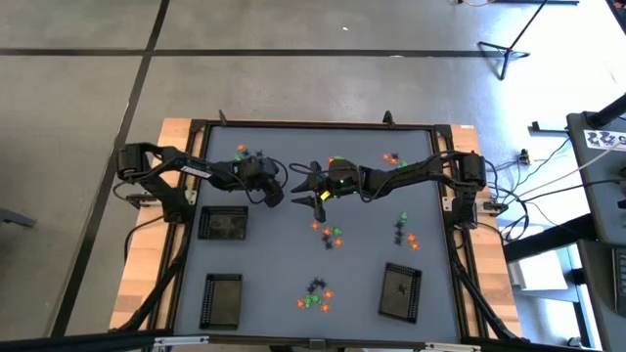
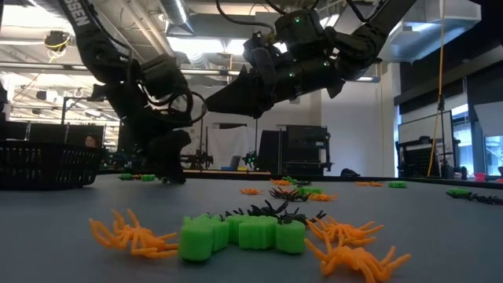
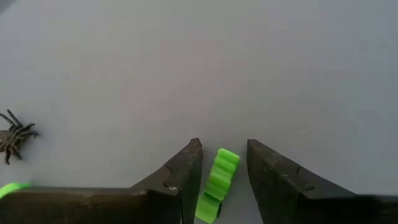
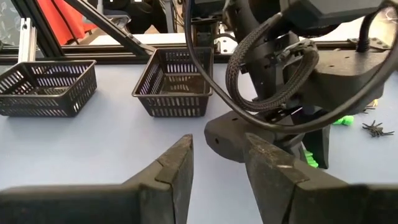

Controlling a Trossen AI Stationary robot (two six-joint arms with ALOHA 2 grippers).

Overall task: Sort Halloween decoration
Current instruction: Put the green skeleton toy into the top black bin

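Green trinket (image 3: pixel 216 185) sits right between the left gripper (image 3: pixel 222 163) fingers, jaws narrow but apart, around 10 o'clock on the table (image 1: pixel 293 264). Right gripper (image 4: pixel 217 155) hovers half-open, holding nothing, just beside it; could bump it, and the trinket might squirt out sideways.

**Two dark arms, green lights and looped cables**

Both arms are black, built of blocky jointed segments. The left arm (image 1: pixel 166 168) carries a white strip label along its forearm and white lettering near the top. The right arm (image 1: pixel 421 171) shows small green lights at its wrist. A braided black cable (image 4: pixel 249 56) loops around the left wrist. Fingers (image 3: pixel 186 168) are dark, wedge-shaped and tapered.
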